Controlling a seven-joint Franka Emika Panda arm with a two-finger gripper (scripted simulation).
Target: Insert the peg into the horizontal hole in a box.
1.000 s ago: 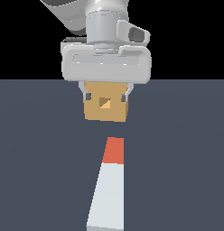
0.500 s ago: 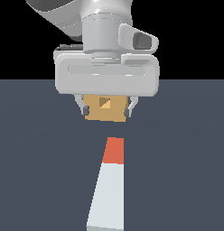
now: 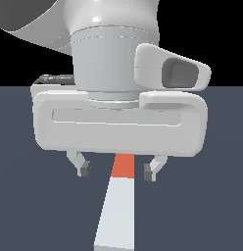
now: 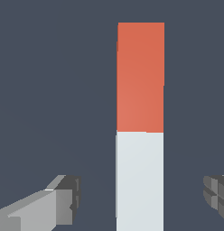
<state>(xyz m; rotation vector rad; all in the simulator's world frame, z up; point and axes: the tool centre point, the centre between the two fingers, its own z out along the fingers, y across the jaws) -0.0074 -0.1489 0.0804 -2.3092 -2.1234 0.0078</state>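
Observation:
The peg (image 3: 118, 206) lies flat on the dark floor, a long pale bar with an orange-red end (image 3: 124, 166) pointing away from the camera. My gripper (image 3: 116, 169) hangs open above that orange-red end, one fingertip on each side of it, neither touching. In the wrist view the peg (image 4: 140, 135) runs between the two fingertips (image 4: 64, 200), with wide gaps on both sides. The box and its hole are hidden behind my hand in the exterior view.
The big white hand body (image 3: 118, 125) fills the middle of the exterior view and blocks what lies behind it. Dark floor (image 3: 40, 211) surrounds the peg.
My hand has come toward the camera and down, from in front of the box to over the peg's orange-red end, now covering the box. The peg has not moved.

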